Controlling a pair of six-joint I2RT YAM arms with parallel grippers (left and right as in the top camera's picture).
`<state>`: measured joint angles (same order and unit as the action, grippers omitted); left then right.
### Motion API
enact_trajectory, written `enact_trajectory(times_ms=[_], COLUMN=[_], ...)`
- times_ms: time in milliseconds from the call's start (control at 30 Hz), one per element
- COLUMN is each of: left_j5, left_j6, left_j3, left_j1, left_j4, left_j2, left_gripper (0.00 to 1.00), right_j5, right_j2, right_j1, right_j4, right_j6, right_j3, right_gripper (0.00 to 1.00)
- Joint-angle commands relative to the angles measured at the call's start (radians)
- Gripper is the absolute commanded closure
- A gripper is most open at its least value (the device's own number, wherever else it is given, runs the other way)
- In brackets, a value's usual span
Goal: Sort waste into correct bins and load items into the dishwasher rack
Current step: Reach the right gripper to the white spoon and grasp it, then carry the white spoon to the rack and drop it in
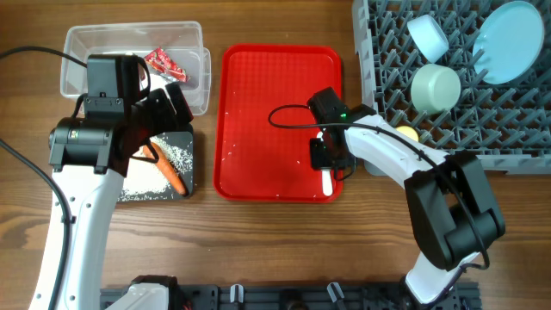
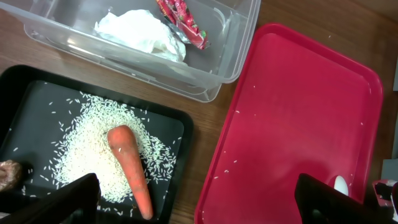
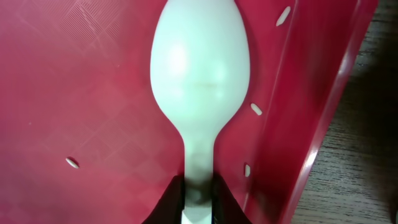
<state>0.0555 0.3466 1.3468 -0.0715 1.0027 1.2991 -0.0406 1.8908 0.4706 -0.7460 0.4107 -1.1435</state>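
My right gripper (image 1: 323,157) is shut on the handle of the white plastic spoon (image 3: 200,62), low over the red tray's right edge (image 3: 199,194). My left gripper (image 2: 196,208) is open and empty, hovering above the black tray (image 2: 25,87). That tray holds the orange carrot (image 2: 130,168), loose rice (image 2: 87,155) and a brown scrap (image 2: 9,174). The clear tub (image 2: 236,50) holds the crumpled napkin (image 2: 140,32) and the red wrapper (image 2: 183,22). The grey rack (image 1: 516,138) holds the blue plate (image 1: 510,39), blue bowl (image 1: 428,36), mint bowl (image 1: 435,86) and yellow cup (image 1: 406,133).
The flat red serving tray (image 1: 267,103) lies between the bins and the rack, with a few stray rice grains on it. The rack's left corner is close to my right arm. Bare wooden table lies in front.
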Motion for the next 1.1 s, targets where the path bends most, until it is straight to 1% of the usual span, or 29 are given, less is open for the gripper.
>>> enact_trajectory(times_ms=[0,233,467,633,733,967,1067], left_j5=[0.010,0.010,0.010,0.010,0.010,0.010,0.010], left_j6=[0.009,0.009,0.009,0.009,0.009,0.009,0.009], left_j3=[0.007,0.007,0.007,0.007,0.007,0.007,0.007], left_j1=[0.005,0.005,0.005,0.005,0.005,0.005,0.005], left_j4=[-0.002,-0.002,-0.002,-0.002,-0.002,-0.002,-0.002], left_j2=[0.002,0.002,0.002,0.002,0.002,0.002,0.002], left_gripper=[0.00,0.00,0.00,0.00,0.00,0.00,0.00], right_j5=[0.008,0.008,0.008,0.008,0.008,0.018,0.069], right_j2=[0.101,0.101,0.064,0.059,0.045,-0.043,-0.129], right_j1=[0.001,0.001,0.001,0.001,0.001,-0.010,-0.074], right_j4=[0.011,-0.003,-0.054,-0.077,-0.117,-0.159,-0.184], right_j6=[-0.006,-0.070,-0.076,-0.079,-0.097,-0.123,-0.146], right_j3=[0.042,0.006,-0.058,-0.071,-0.115,-0.216,-0.253], right_gripper=[0.96,0.96,0.96,0.96,0.96,0.96,0.95])
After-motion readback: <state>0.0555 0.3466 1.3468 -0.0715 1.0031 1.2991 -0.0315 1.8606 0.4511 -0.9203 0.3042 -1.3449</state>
